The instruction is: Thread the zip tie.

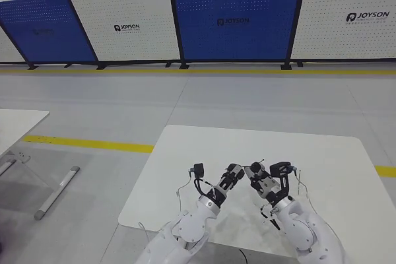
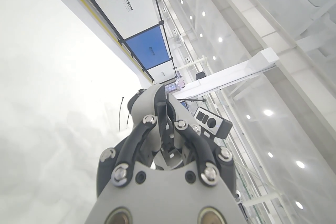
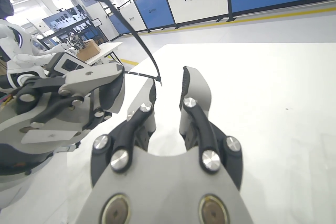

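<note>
A black zip tie (image 3: 143,46) is pinched in my left gripper (image 3: 119,78), which is shut on one end of the strip. From there the strip runs across to the tip of one of my right gripper's fingers (image 3: 151,93). It bends sharply there and curves up to a blurred dark knob. My right gripper (image 3: 169,74) is open, with the bend at the edge of its gap and touching neither pad that I can see. In the top view the left gripper (image 1: 234,175) and right gripper (image 1: 256,172) meet tip to tip over the white table (image 1: 317,158). The strip (image 2: 167,104) shows between the left fingers.
A second thin black tie (image 2: 121,112) lies on the table beyond the left gripper. The table's far half is bare white surface. Another table (image 1: 6,125) stands to the left across a floor gap. Blue and white panels (image 1: 237,30) line the back.
</note>
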Controlling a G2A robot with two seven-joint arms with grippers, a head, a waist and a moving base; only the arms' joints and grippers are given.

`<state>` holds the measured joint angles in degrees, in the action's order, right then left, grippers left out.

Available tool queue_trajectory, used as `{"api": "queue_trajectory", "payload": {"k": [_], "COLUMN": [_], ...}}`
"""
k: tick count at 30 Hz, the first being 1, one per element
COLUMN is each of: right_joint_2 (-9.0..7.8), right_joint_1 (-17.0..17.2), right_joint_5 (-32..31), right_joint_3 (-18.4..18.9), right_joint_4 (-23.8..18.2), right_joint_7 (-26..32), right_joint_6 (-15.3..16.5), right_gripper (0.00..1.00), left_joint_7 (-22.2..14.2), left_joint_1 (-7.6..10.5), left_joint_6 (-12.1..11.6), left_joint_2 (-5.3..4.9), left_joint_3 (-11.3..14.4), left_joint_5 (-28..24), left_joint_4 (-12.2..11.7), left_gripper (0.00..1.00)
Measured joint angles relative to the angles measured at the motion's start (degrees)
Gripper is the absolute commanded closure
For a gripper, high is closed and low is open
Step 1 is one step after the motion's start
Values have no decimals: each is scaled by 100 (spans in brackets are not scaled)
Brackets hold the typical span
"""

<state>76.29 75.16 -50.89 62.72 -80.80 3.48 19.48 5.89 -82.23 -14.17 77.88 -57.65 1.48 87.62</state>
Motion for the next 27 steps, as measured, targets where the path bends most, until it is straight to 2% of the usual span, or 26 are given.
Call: {"api": "queue_trajectory", "payload": {"k": [1,2,7,15,27], "right_joint_2": [-3,-5,-13,-25,-14], "right_joint_1": [4,7,13,-8,-109], "right_joint_5": [-3,-4,7,6,-43], "right_joint_3": [3,4,3,-25,-166], "right_joint_4": [-9,-14,-29,-27,117], "right_joint_7": [0,0,-1,1,105], "right_joint_6": [0,0,0,0,0], "right_gripper": [80,86,100,100,100], "left_joint_7": [1,3,10,42,20], "left_joint_1": [3,5,16,34,-5], "left_joint_6": [4,6,9,-1,-227], "left_joint_2": [2,3,10,22,27], "left_joint_3": [4,7,23,35,12], "left_joint_5": [10,17,46,55,-2], "left_joint_4": [-1,-1,-7,-44,3], "left_gripper": [100,100,100,100,100]}}
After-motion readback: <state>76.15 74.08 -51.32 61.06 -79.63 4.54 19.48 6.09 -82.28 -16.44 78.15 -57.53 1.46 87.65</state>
